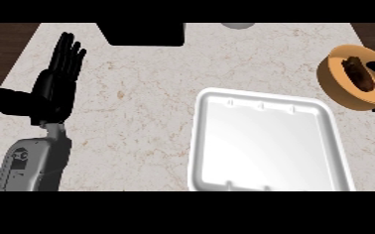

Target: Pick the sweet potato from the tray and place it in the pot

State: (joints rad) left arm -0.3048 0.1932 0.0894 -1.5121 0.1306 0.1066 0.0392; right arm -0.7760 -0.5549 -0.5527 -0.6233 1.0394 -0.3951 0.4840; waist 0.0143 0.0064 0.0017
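The brown sweet potato (357, 73) lies inside the orange pot (338, 83) at the right edge of the head view. The white tray (212, 144) sits at the lower middle with nothing on it. My left hand (60, 79) stands at the left of the counter, fingers straight and pointing up, holding nothing, well apart from both tray and pot. My right hand just shows its black fingertips at the right edge, by the pot.
A black rectangular object (143, 33) sits at the counter's far edge, left of centre. A grey rounded thing (238, 25) peeks in at the top. Dark wood borders the marble counter (147, 109) at both upper corners.
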